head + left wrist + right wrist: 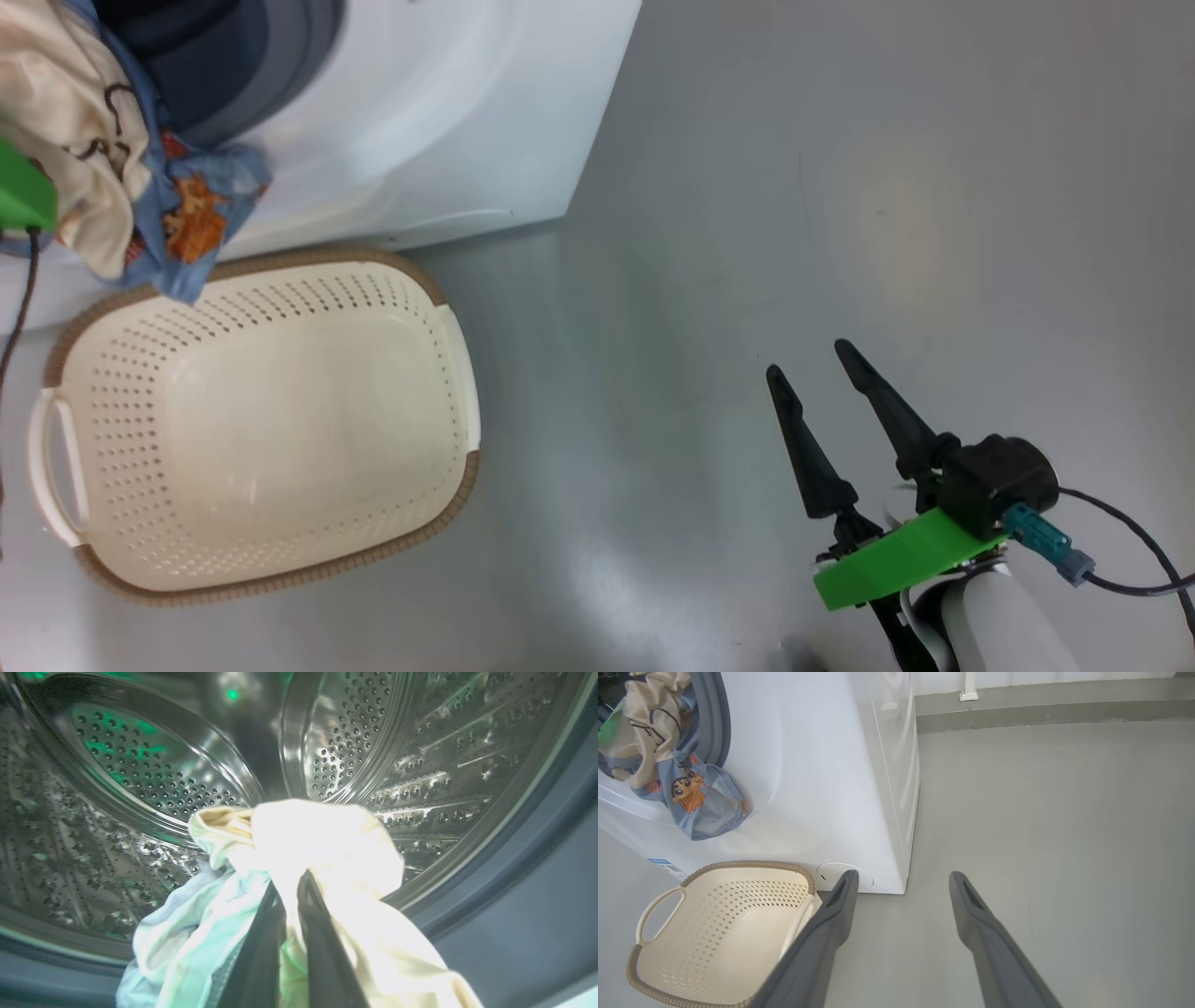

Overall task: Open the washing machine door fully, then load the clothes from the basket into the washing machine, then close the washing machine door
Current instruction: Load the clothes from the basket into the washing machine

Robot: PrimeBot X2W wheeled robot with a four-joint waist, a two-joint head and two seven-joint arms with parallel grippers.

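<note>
The left hand (289, 883) was clenched on the clothes (327, 844). Its two dark fingers pinched together through the middle of the bundle, with the cream-yellow piece bunched over and ahead of the tips and the light blue one trailing down to one side. The hand sat at the mouth of the machine (420, 121), pointing straight into the drum (140, 779). In the left wrist view the steel wall and back plate lay directly ahead of the fingertips, and the blue-grey ring (537, 858) curved past close by on that view's right.

As I judged it, the coming move turned on that line. The drum lay forward along the fingers' own axis, so the load needed carrying deeper that way before any letting go. The bundle's long axis, though, ran downward from the grip, not inward. In the head and right wrist views the blue garment with its orange prints hung out over the ring and down the white front, its lowest fold near the rim of the basket (121, 411) on the machine's side. Let go here, that tail would likely drag the lot back out over the lip.

The basket stood on the floor (840, 187) against the foot of the machine's front, with nothing in it. The right hand (810, 360) hung released, fingers spread wide, over the floor off the machine's right corner and well apart from the mouth. The left arm was plainly the nearer.
</note>
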